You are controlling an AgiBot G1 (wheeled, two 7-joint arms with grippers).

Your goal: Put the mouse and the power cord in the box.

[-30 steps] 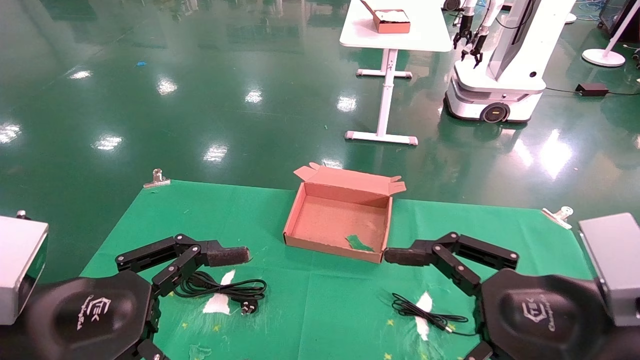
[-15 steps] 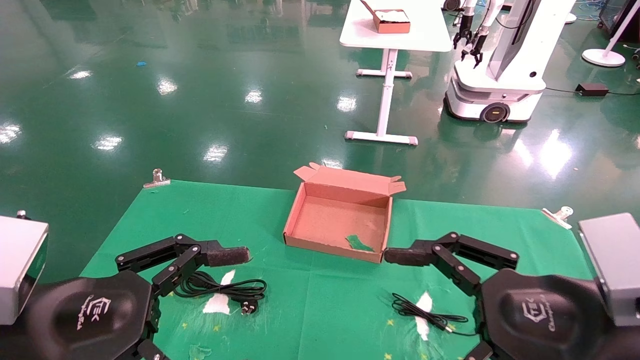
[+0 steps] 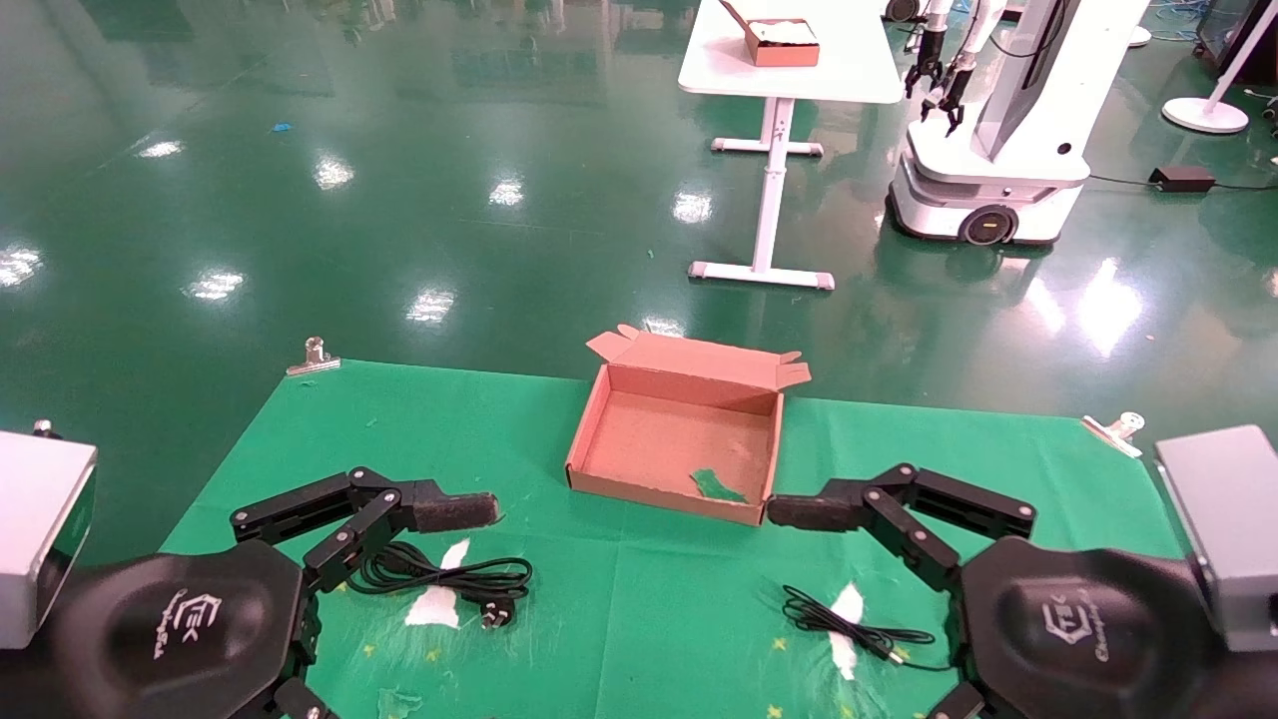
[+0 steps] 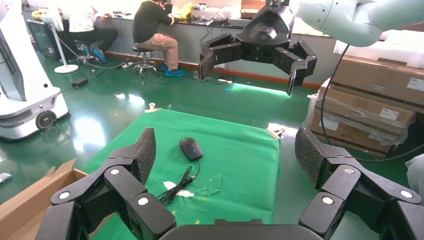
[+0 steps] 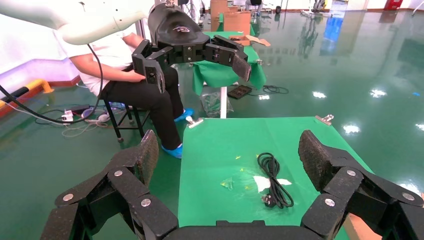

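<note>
we find both tools spread, left tool (image 3: 439,534) and right tool (image 3: 809,539). the power cord (image 3: 449,577) looks floppy; grip its bundled loops. the mouse (image 4: 191,148) is probably slippery.

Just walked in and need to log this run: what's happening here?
Nothing is being handled yet. The left gripper and right gripper hover open over the green table. The box sits open, holding only a green scrap. The power cord and the mouse lie on the cloth, untouched.
</note>
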